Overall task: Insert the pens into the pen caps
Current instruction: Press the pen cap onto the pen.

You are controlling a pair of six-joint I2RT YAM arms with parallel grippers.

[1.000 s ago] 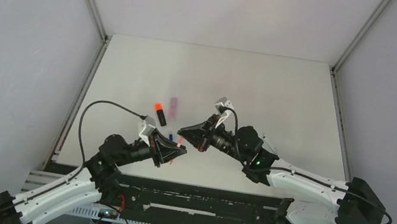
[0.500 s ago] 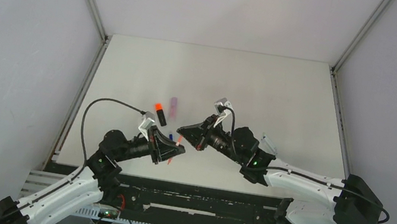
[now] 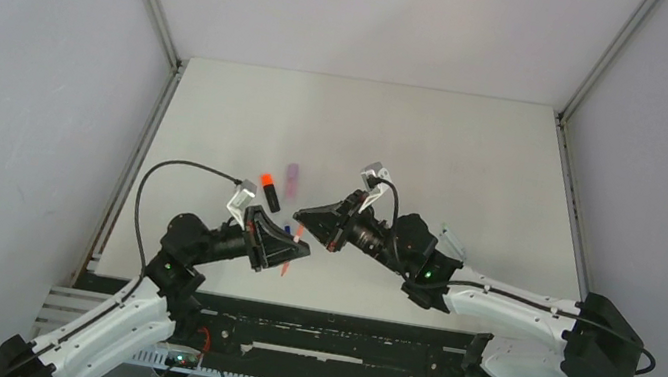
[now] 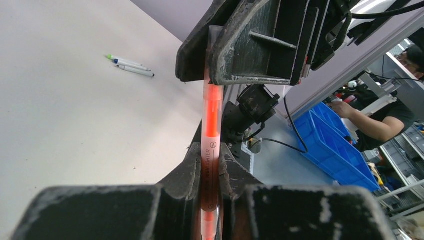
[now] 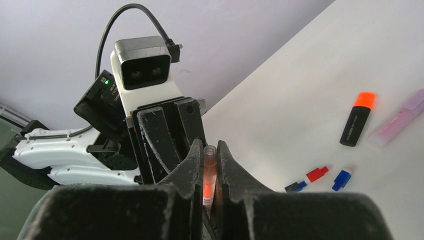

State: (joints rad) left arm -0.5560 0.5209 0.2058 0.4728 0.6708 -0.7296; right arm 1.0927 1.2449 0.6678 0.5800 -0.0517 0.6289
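Holding the orange pen (image 4: 211, 115) above the table (image 3: 465, 169), your left gripper (image 4: 210, 159) is clamped on its barrel; your right gripper (image 5: 210, 162) pinches the clear cap (image 5: 209, 155) at its far end. The red cap (image 5: 317, 174) and blue cap (image 5: 342, 179) lie loose on the table.

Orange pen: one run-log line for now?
left gripper: shut on orange pen | right gripper: shut on clear cap | pen tip inside cap, above table
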